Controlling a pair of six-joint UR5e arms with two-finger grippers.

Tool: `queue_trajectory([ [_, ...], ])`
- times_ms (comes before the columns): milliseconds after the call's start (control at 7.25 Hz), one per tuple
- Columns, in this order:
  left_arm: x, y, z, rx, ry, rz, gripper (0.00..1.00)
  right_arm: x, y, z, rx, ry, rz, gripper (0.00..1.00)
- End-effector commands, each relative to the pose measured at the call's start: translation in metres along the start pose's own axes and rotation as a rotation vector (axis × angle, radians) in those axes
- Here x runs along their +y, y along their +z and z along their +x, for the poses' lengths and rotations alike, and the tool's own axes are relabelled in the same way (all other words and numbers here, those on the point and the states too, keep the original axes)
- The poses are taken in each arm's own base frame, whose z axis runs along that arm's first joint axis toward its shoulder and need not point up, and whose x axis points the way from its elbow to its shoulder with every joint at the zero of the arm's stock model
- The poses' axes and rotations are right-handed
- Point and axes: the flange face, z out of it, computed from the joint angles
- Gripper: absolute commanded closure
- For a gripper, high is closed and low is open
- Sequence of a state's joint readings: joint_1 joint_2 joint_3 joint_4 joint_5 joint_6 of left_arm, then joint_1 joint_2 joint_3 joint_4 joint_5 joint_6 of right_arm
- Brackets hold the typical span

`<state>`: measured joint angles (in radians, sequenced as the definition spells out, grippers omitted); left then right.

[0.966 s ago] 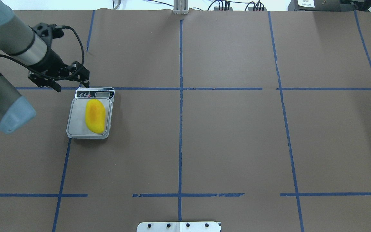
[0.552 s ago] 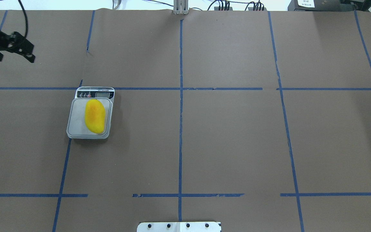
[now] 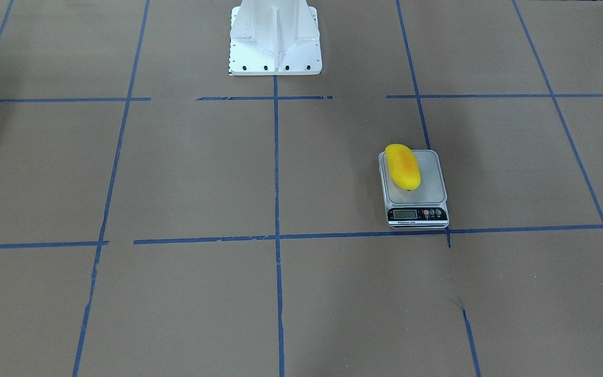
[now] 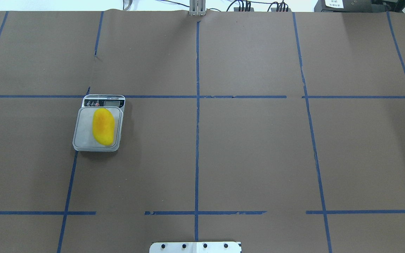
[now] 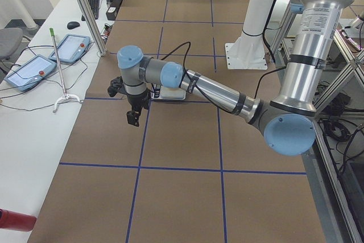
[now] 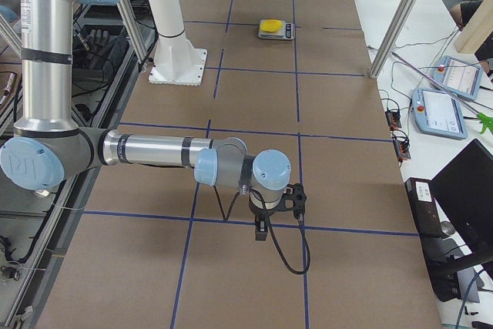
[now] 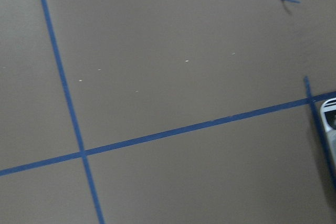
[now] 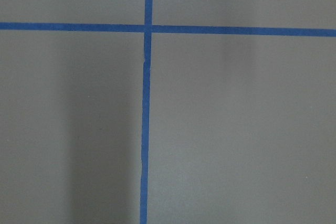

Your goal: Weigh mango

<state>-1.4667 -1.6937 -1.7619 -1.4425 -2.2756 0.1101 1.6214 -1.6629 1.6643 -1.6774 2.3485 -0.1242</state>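
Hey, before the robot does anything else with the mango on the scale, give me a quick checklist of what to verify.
1. Mango lying on the scale platform: ok.
2. Nothing else touching mango or scale: ok.
3. Display reading legible: cannot tell, digits too small.
4. Left end effector clear of the scale: ok; open or shut: cannot tell.
5. Right end effector far from the scale: ok.

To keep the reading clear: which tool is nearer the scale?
The left tool, hanging well to one side of the scale; the right tool is far off on the other side.
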Motion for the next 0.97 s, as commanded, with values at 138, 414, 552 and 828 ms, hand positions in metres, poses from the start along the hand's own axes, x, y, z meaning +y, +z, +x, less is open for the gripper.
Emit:
queue_trajectory([
  [138,0.074,0.057,-0.066,-0.005,0.004,0.025,0.0,0.0,0.0,0.0,0.0,0.001,-0.001,0.0],
  [414,0.097,0.068,-0.09,-0.013,-0.019,0.043,0.0,0.0,0.0,0.0,0.0,0.001,-0.001,0.0],
  [552,0.099,0.068,-0.093,-0.013,-0.032,0.038,0.0,0.001,0.001,0.0,0.0,0.002,-0.002,0.0],
  [828,0.1,0.07,-0.093,0.025,-0.056,0.03,0.0,0.0,0.0,0.0,0.0,0.001,-0.001,0.0],
])
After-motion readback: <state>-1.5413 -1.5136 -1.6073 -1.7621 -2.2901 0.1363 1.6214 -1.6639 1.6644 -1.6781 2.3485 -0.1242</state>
